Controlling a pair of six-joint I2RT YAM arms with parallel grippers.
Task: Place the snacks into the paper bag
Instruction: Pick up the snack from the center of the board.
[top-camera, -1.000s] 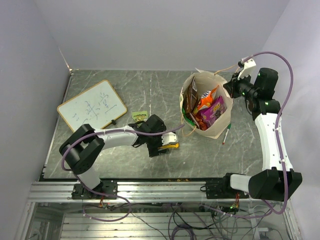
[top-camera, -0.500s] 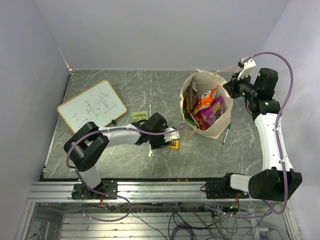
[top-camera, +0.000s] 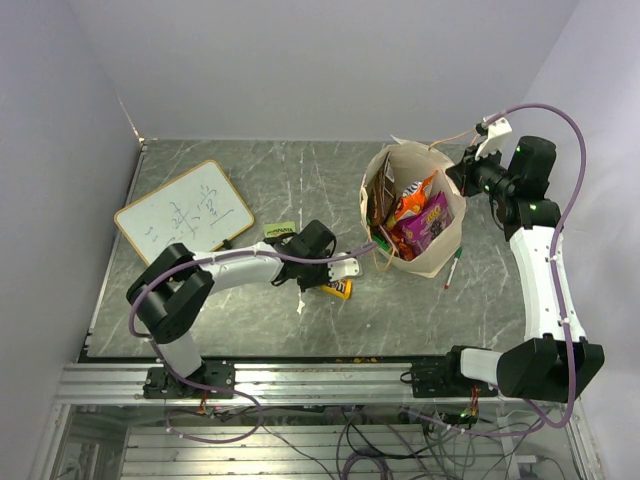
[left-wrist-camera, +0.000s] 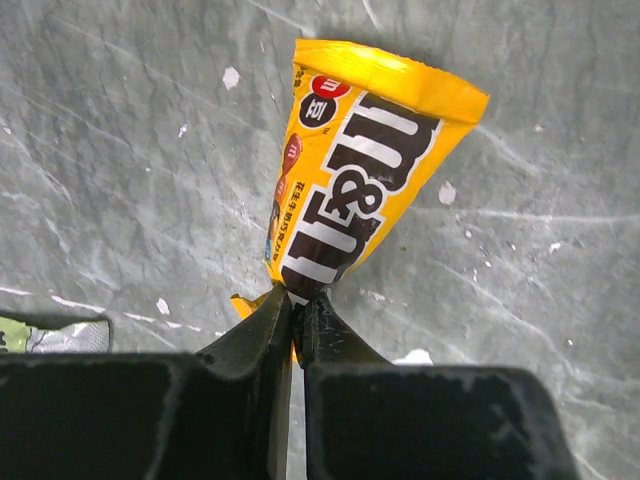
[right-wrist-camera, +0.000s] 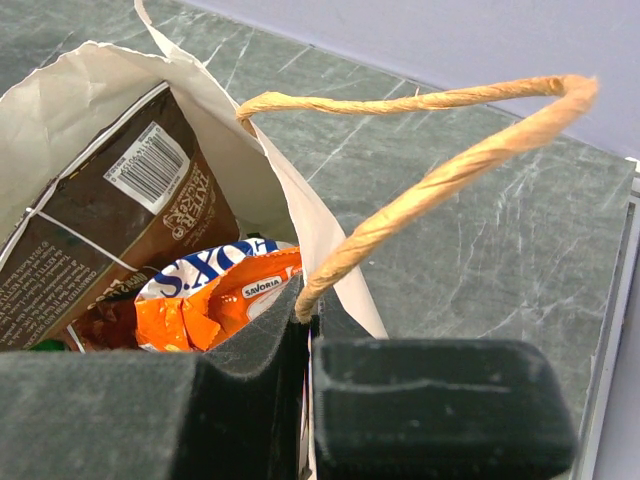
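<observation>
On the grey marbled table (top-camera: 300, 180), just left of the paper bag (top-camera: 430, 264) and nearer to me, sits the yellow M&M's packet (left-wrist-camera: 350, 180). Its long axis, seen from the left wrist, runs from the pinched narrow end up and slightly right to the wide sealed end, which points away from the claw. The left gripper (left-wrist-camera: 297, 305) is clamped on that narrow end, fingers nearly touching. I cannot tell whether the packet is lifted off the stone.

The bag stands upright and open at the right rear of the table. A brown pouch (right-wrist-camera: 110, 220), an orange pouch (right-wrist-camera: 215, 300) and a purple pouch (top-camera: 428, 225) stand inside it. The right gripper (right-wrist-camera: 303, 310) is pinched on the bag's rim at the foot of a twisted handle (right-wrist-camera: 440, 175).

A small green packet (top-camera: 280, 231) lies beside the left arm, a whiteboard (top-camera: 183, 210) further left, and a marker (top-camera: 452, 270) just right of the bag. Plain pale walls close in the table on three sides.
</observation>
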